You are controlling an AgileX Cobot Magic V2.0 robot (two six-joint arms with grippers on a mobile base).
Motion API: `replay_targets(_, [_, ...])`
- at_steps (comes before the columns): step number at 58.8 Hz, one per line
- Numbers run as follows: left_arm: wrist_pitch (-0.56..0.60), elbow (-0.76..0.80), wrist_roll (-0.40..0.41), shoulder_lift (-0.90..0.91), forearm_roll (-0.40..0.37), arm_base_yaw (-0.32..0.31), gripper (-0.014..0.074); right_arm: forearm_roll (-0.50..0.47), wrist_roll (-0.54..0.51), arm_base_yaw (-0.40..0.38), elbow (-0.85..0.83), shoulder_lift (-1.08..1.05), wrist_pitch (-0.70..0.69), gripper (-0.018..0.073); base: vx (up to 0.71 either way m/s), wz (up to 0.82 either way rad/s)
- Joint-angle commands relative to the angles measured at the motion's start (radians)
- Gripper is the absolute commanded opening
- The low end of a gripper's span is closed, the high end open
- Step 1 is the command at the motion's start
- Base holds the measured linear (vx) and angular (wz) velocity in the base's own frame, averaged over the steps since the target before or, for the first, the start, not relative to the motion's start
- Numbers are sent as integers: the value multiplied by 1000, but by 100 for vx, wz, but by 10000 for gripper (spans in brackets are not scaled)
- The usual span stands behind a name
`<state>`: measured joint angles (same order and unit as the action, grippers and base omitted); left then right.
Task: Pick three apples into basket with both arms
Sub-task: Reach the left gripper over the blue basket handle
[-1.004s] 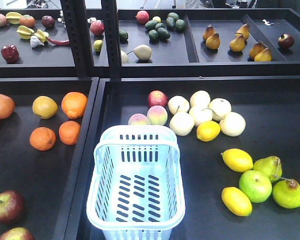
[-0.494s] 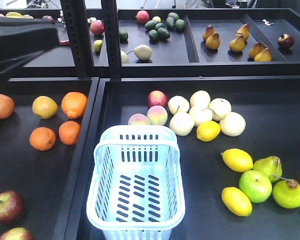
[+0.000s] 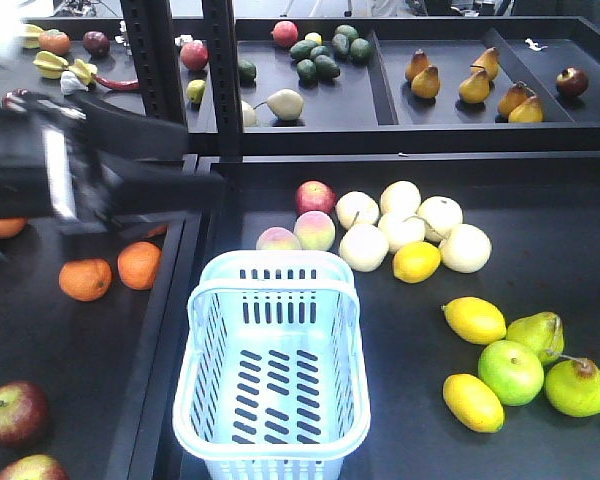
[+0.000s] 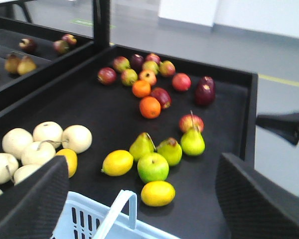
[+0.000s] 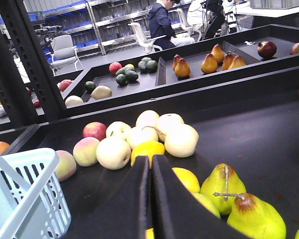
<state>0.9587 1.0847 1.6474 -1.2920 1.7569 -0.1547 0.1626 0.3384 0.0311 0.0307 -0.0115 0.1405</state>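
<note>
Two dark red apples (image 3: 13, 412) (image 3: 30, 468) lie at the near left corner of the left tray. The pale blue basket (image 3: 272, 360) stands empty at the front of the right tray; its rim (image 4: 104, 221) and handle also show in the left wrist view. My left gripper (image 3: 180, 190) hangs blurred over the left tray, pointing right, well above and behind the apples. In its wrist view the left gripper (image 4: 142, 169) is open and holds nothing. My right gripper (image 5: 150, 164) is shut and empty, low in front of the right tray.
Oranges (image 3: 85, 278) lie under the left arm. A pink-red apple (image 3: 316, 197), peaches, pale pears (image 3: 400, 228), lemons (image 3: 474, 320) and green pears (image 3: 577, 386) fill the right tray. Several red apples and oranges (image 4: 149, 107) lie at its far end. A black shelf post (image 3: 222, 80) stands behind.
The left arm has swung down and to the right from the upper left corner, now covering the yellow fruit and some oranges in the left tray. Basket and fruit have not moved.
</note>
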Motion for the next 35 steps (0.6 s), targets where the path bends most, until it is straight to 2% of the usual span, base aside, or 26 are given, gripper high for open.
replay_targets(1, [-13,28,-130,-32,22,-41,559,14,-9,-6,11,-12,-72,-5,0,0])
replay_targets(7, [-32,28,-232,-82,22,-72,539,14,-9,-6,11,-12,-72,-5,0,0])
replay_targets(12, [-76,28,-268,-114,22,-88,533,14,-9,-6,11,-12,-72,-5,0,0])
replay_targets(35, [-90,28,-299,-238,22,-87,533,14,-9,-6,11,-12,-72,-5,0,0])
